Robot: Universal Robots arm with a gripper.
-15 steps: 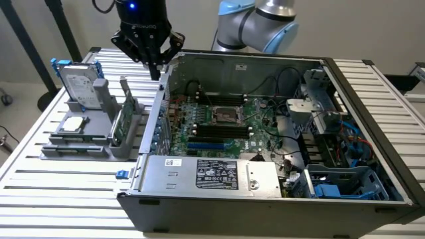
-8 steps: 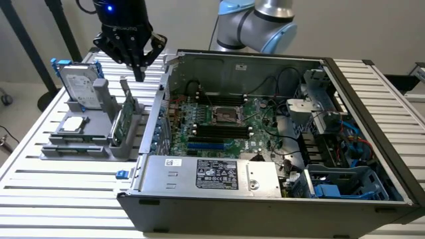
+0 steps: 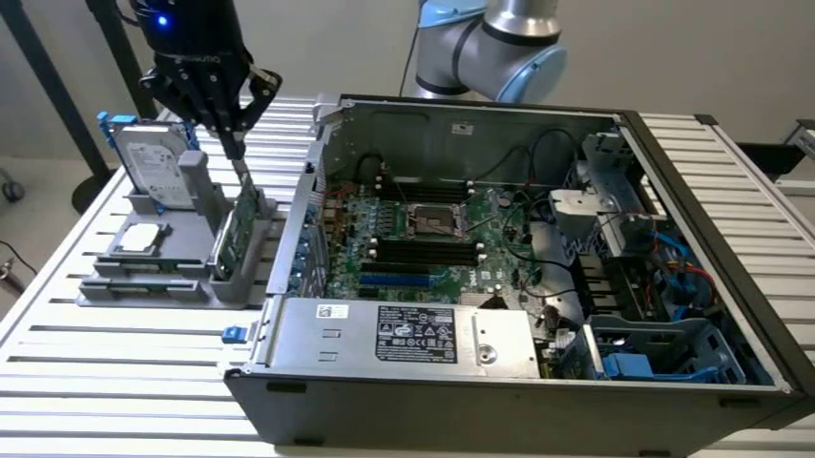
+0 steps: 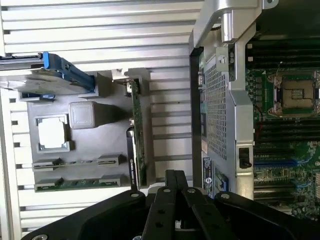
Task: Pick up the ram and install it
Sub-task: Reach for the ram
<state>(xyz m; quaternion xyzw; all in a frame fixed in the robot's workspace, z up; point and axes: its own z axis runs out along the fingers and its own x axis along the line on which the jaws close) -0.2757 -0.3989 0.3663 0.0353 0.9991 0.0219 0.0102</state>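
The ram [image 3: 240, 229] is a thin green board standing on its long edge in a grey holder [image 3: 153, 281] on the exterior view's left, beside the open computer case. My gripper [image 3: 237, 153] hangs above a taller green card in the same holder, fingers pressed together with nothing between them. In the wrist view the ram [image 4: 137, 135] appears edge-on in the holder [image 4: 90, 165], with my shut gripper [image 4: 173, 175] well to the right of it. The motherboard's black slots [image 3: 421, 253] lie bare inside the case, beside the processor socket [image 3: 427, 218].
A silver hard drive in a blue frame [image 3: 156, 172] and a square silver processor chip [image 3: 137, 239] share the holder. The case wall [image 3: 300, 239] rises close beside the holder. A power supply [image 3: 407, 334] and loose cables [image 3: 535, 258] crowd the case. Everything rests on a slatted metal table [image 3: 114, 382].
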